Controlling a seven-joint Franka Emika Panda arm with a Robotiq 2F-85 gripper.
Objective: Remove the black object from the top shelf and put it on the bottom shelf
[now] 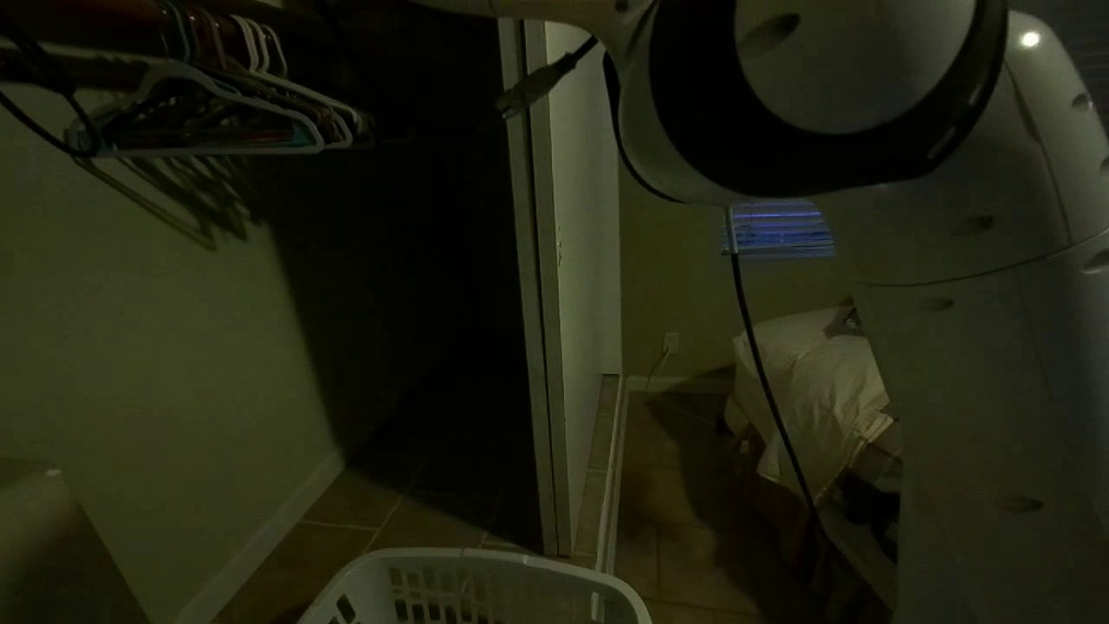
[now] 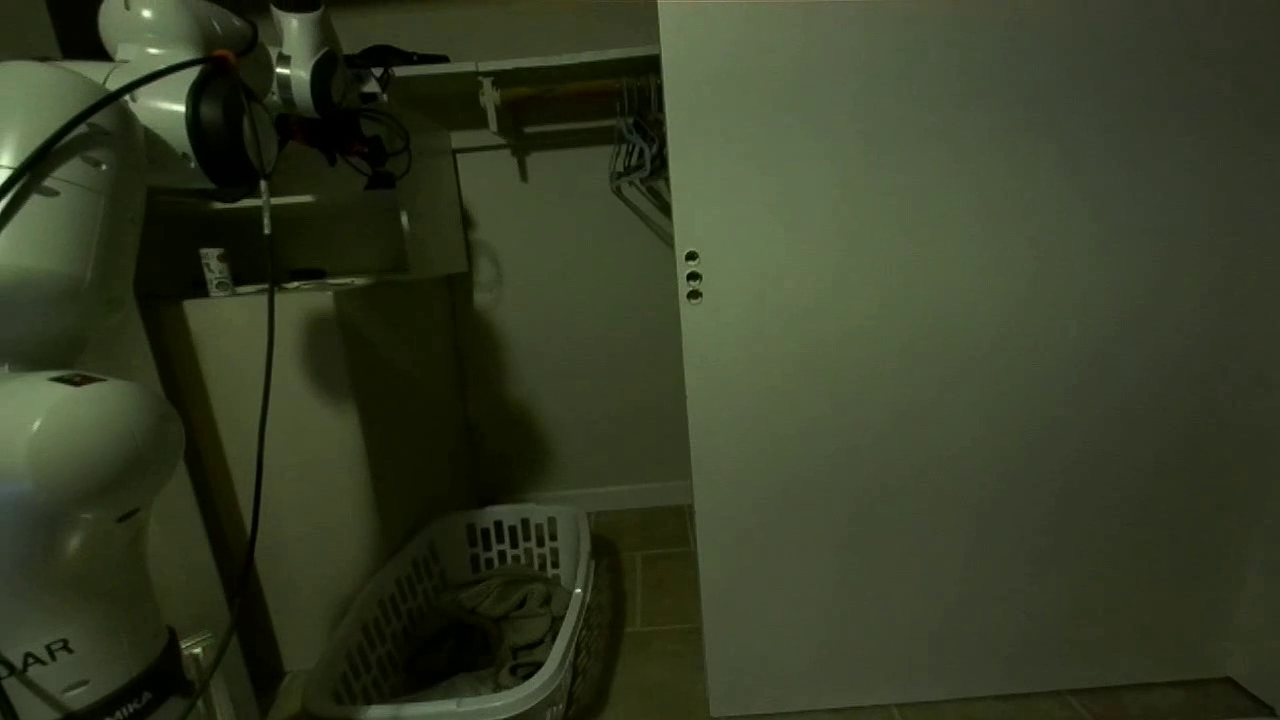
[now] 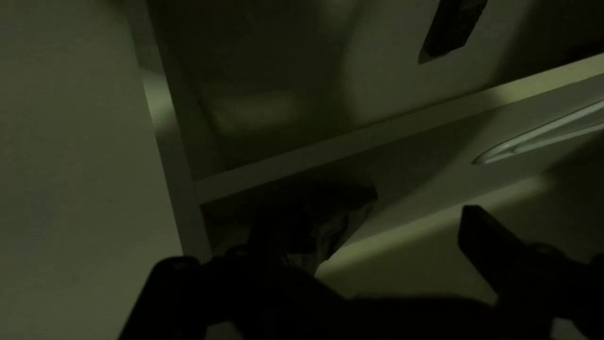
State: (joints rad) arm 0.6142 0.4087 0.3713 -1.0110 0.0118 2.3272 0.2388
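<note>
Black plastic, by the look: handset [image 3: 453, 28] lies on the upper board [image 3: 358, 141], set back from its front edge, far end cropped in the wrist view. Taken as the task's object, though a black shape [image 2: 400, 57] on the high ledge [image 2: 570, 61] in an exterior view could also fit. Fingers [image 3: 486, 241] of the gripper [image 3: 365, 215] spread, nothing clamped that I can see; dark lump [image 3: 344, 208] showing in the gap too dim to identify. Expect handset light, rigid, slightly slippery, hardly fragile short of a fall. Best hold: across its narrow width near mid-length, one finger per long side, low but not scraping the board.
</note>
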